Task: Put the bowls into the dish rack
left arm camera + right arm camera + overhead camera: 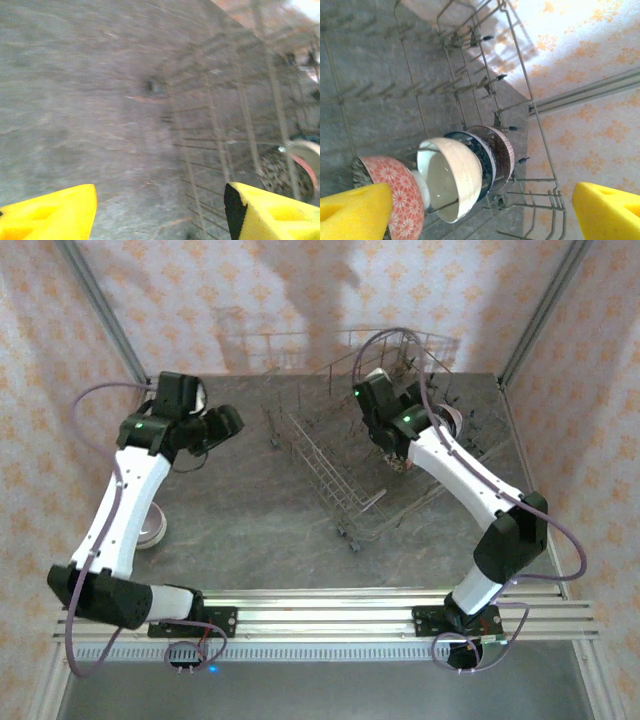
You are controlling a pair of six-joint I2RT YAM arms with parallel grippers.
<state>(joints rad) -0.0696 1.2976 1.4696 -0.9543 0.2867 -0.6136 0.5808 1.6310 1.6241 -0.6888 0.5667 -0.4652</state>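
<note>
The grey wire dish rack [330,475] stands at the centre-right of the table. Inside it, several bowls stand on edge in a row: a red-pink patterned bowl [395,200], a cream bowl [457,172], a dark-banded bowl [485,155] and a pink striped bowl [506,150]. My right gripper [480,217] hovers open well above them, over the rack [470,85], holding nothing. A pale bowl [153,531] sits on the table at the left, partly hidden under my left arm. My left gripper [225,425] hangs open and empty left of the rack, above bare table [160,215].
The rack's wire side [235,125] and one small wheel [155,87] lie just ahead of my left gripper, with a speckled bowl [282,170] visible through the wires. Patterned walls enclose the table on three sides. Open tabletop [250,530] lies in front of the rack.
</note>
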